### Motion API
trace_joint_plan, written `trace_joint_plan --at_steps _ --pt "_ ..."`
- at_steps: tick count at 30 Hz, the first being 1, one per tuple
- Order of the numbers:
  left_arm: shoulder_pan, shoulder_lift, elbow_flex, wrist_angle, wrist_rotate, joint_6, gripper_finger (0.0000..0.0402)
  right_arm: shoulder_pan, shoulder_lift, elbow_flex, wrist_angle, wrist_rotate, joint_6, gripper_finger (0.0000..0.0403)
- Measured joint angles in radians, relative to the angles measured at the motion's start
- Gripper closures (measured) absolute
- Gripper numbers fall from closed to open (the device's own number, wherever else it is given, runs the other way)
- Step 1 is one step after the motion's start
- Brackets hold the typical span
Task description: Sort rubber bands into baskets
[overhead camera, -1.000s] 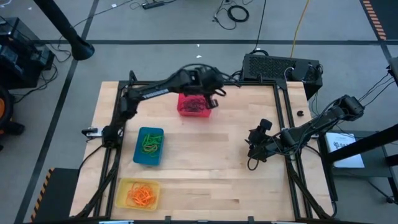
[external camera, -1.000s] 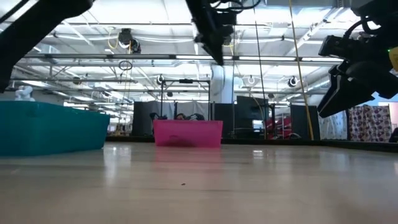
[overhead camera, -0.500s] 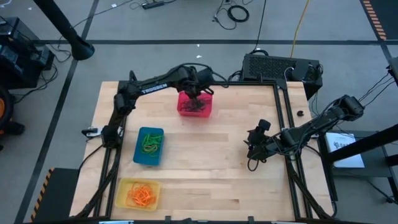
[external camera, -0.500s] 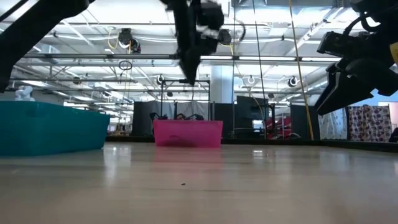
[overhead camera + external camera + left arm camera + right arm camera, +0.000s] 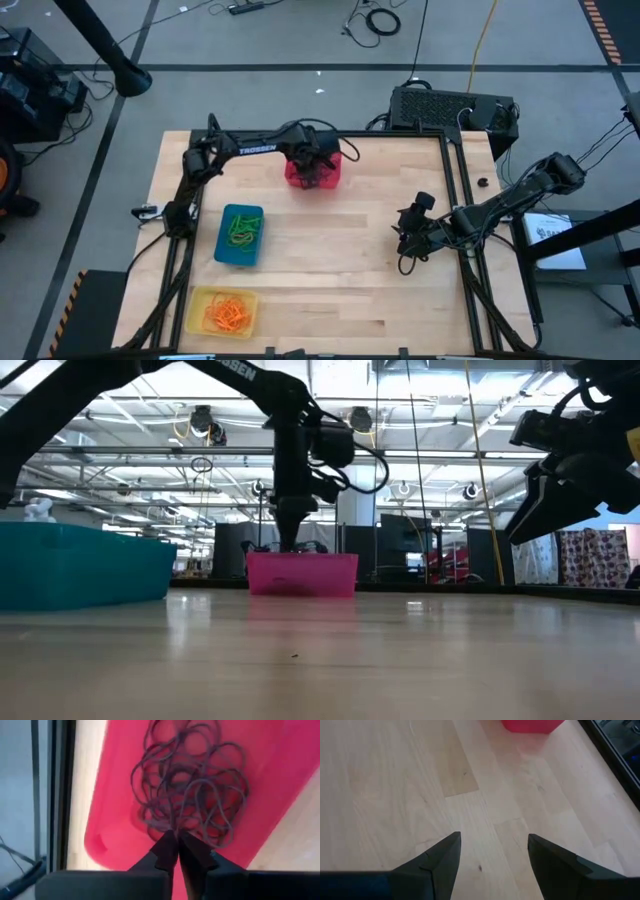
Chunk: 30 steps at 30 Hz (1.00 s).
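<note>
Left tool (image 5: 176, 841) down inside the red basket (image 5: 312, 172), tips nearly together with only a sliver between them, touching the heap of dark bands (image 5: 192, 785); whether one is pinched, cannot tell. Could drag a tangled band back out on lifting if it clings to a tip. Right tool (image 5: 492, 852) half open and empty over bare counter (image 5: 395, 780), well away from the red basket.
</note>
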State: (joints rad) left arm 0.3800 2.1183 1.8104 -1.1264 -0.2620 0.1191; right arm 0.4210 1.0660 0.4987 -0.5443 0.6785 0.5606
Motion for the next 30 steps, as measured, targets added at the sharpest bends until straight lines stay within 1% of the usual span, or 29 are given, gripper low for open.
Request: trace_joint_plan --at_steps 4,7,11,13,15,18,21,24,27,30 --pt "-0.012 0.0 -0.014 0.05 0.001 0.052 0.0338 0.0 0.0 0.0 0.002 0.003 0.0 0.018" --pt "-0.025 0.0 -0.013 0.057 0.001 0.079 0.031 0.0 0.0 0.0 0.002 0.003 0.0 0.018" --pt "-0.036 0.0 -0.012 0.052 -0.006 0.079 0.0281 0.0 0.0 0.0 0.009 0.003 -0.012 0.018" --pt "-0.037 0.0 0.003 0.0 -0.029 0.077 0.0273 -0.001 0.0 0.0 0.044 0.004 -0.042 0.018" --pt "-0.038 0.001 0.035 -0.093 -0.03 0.047 0.0271 -0.001 0.0 0.0 0.108 0.005 -0.104 0.018" --pt "-0.043 -0.043 0.046 -0.199 0.015 -0.007 0.0276 -0.009 0.0 0.0 0.257 0.002 -0.245 0.018" --pt "-0.056 -0.147 0.017 -0.199 0.051 -0.04 0.0283 -0.025 0.0 0.004 0.402 -0.004 -0.37 0.018" --pt "-0.077 -0.283 -0.048 -0.145 0.058 -0.055 0.0286 -0.049 0.0 0.042 0.463 -0.018 -0.447 0.018" --pt "-0.104 -0.448 -0.175 -0.026 0.06 -0.06 0.0286 -0.076 0.0 0.098 0.464 -0.067 -0.499 0.018" --pt "-0.125 -0.627 -0.349 0.139 0.075 -0.06 0.0286 -0.095 0.0 0.154 0.46 -0.103 -0.546 0.018"
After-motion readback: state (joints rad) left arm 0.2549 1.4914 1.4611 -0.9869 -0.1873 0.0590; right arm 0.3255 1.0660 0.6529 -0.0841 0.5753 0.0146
